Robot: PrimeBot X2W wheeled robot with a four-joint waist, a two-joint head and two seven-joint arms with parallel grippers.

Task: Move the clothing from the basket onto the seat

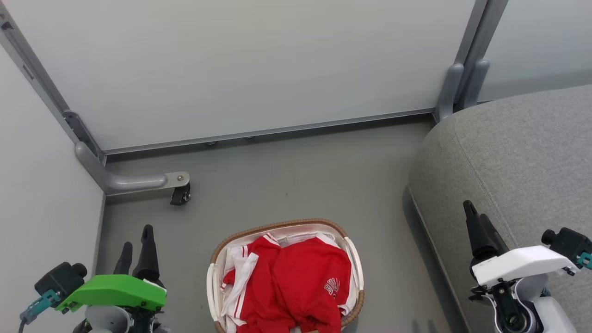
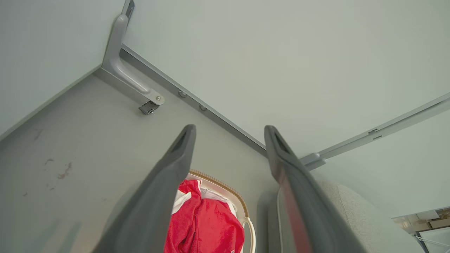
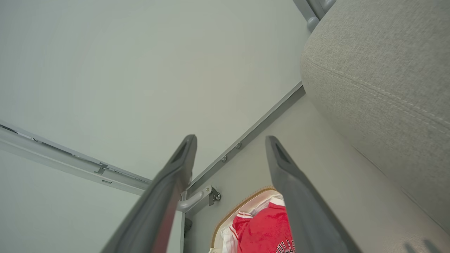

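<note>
Hovering open: clothing (image 1: 296,282) in basket (image 1: 277,225)

Clothing lies heaped in the basket, red w/ white striped trim & white lettering on the side nearer the seat (image 1: 518,152). Some white fabric shows under it at the far edge. Basket stands on the floor (image 1: 300,175), low centre in head view, near the seat's left flank but apart from it. Seat is grey woven fabric w/ a stitched seam and takes up the right side.

L hand (image 1: 137,238) hovers lower left under a green wrist cover, well left of the basket. Its fingers are spread w/ nothing btwn them. In L wrist view the basket rim & red cloth show low down btwn the two fingers. R hand (image 1: 475,212) hangs above the seat's left side under a white cover, fingers likewise apart & empty. R wrist view shows the basket low, btwn its fingers. Pale wall panels (image 1: 231,64) close the far side. A grey bracket w/ caster (image 1: 180,194) sits at the left corner.
</note>
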